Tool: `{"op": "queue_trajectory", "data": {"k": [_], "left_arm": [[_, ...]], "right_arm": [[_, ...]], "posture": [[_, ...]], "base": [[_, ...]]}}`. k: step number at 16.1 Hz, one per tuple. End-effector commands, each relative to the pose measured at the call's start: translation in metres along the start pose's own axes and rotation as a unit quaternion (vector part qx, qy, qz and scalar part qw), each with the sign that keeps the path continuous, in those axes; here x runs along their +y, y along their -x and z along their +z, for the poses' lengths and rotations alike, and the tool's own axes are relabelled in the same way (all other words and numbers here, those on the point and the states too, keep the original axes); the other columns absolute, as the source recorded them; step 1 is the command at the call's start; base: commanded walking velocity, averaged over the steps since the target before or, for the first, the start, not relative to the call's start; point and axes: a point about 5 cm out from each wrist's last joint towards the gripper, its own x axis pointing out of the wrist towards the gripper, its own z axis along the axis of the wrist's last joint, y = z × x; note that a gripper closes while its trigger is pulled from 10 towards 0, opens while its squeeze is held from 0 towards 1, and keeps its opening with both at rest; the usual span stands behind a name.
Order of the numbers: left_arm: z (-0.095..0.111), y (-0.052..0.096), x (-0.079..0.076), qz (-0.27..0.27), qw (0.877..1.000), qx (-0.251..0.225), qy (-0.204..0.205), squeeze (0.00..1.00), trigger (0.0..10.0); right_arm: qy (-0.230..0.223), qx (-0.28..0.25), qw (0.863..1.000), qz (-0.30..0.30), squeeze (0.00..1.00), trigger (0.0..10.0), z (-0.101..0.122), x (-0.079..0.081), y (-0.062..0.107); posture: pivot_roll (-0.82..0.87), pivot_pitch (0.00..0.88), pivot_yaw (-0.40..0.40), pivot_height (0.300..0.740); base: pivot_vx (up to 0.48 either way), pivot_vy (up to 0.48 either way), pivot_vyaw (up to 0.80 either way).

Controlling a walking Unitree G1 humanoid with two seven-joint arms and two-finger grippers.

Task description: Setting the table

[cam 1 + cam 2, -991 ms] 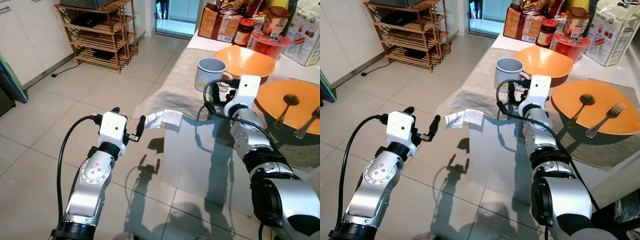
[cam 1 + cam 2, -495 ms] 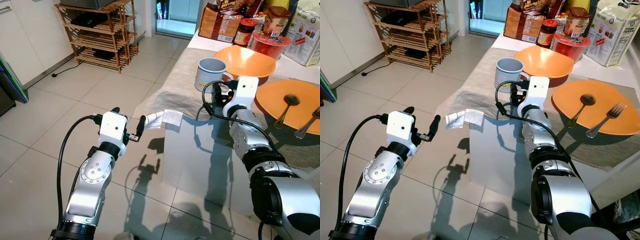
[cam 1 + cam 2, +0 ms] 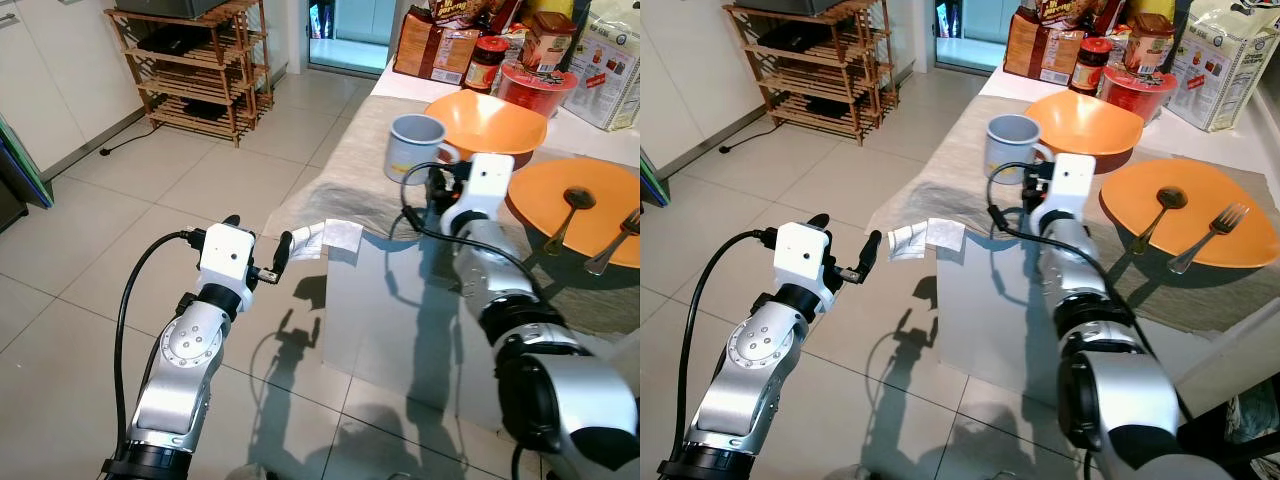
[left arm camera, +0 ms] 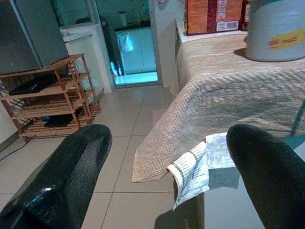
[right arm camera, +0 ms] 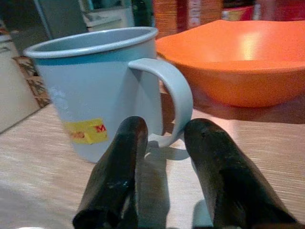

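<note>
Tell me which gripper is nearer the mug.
Right. The right gripper sits on the table runner just short of the mug, its fingers flanking the handle without touching it. The left gripper hovers over the floor off the table's corner, near the folded napkin.

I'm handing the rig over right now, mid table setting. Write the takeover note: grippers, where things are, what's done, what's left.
Right gripper: slightly open, empty, at the handle of the grey mug; mug not grasped.
Left gripper: open, empty, over the floor off the table corner, facing the folded napkins at the cloth's edge.
Done: spoon and fork lie on the orange plate; orange bowl sits behind the mug.
Left: probably take the mug and place the napkins.
</note>
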Motion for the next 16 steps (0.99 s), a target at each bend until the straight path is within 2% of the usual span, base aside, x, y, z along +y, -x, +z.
{"op": "queue_trajectory", "data": {"k": [1, 5, 6, 9, 13, 16], "left_arm": [[0.004, -0.001, 0.000, -0.004, 1.000, -0.006, -0.008, 0.00, 10.0], [0.004, 0.000, 0.000, -0.004, 1.000, -0.006, -0.008, 0.00, 10.0], [0.004, 0.000, -0.001, -0.004, 1.000, -0.006, -0.008, 0.00, 10.0], [0.004, 0.001, -0.001, -0.004, 1.000, -0.007, -0.006, 0.00, 10.0], [0.003, 0.001, -0.001, -0.004, 1.000, -0.006, -0.005, 0.00, 10.0], [0.003, 0.001, -0.001, -0.003, 1.000, -0.005, -0.005, 0.00, 10.0]], "right_arm": [[0.000, -0.033, 0.999, 0.024, 0.00, 0.0, 0.013, 0.013, -0.003], [-0.002, -0.057, 0.996, 0.064, 0.00, 0.0, 0.015, 0.040, 0.001], [0.001, -0.058, 0.996, 0.067, 0.00, 0.0, 0.013, 0.042, 0.003], [0.006, -0.064, 0.996, 0.067, 0.00, 0.0, 0.013, 0.042, 0.005], [0.046, -0.118, 0.991, 0.049, 0.00, 0.0, 0.028, 0.037, 0.010], [0.054, -0.113, 0.991, 0.044, 0.00, 0.0, 0.029, 0.036, 0.010]], "posture": [[0.09, 0.000, 0.012, 0.736], [0.09, 0.000, 0.008, 0.736], [0.09, 0.000, 0.007, 0.736], [0.09, 0.000, 0.004, 0.736], [0.09, 0.000, 0.004, 0.736], [0.09, 0.000, 0.005, 0.736]], "base": [[0.000, 0.000, 0.00], [0.000, 0.000, 0.00], [0.000, 0.000, 0.00], [0.000, 0.000, 0.00], [0.000, 0.000, 0.00], [0.000, 0.000, 0.00]]}}
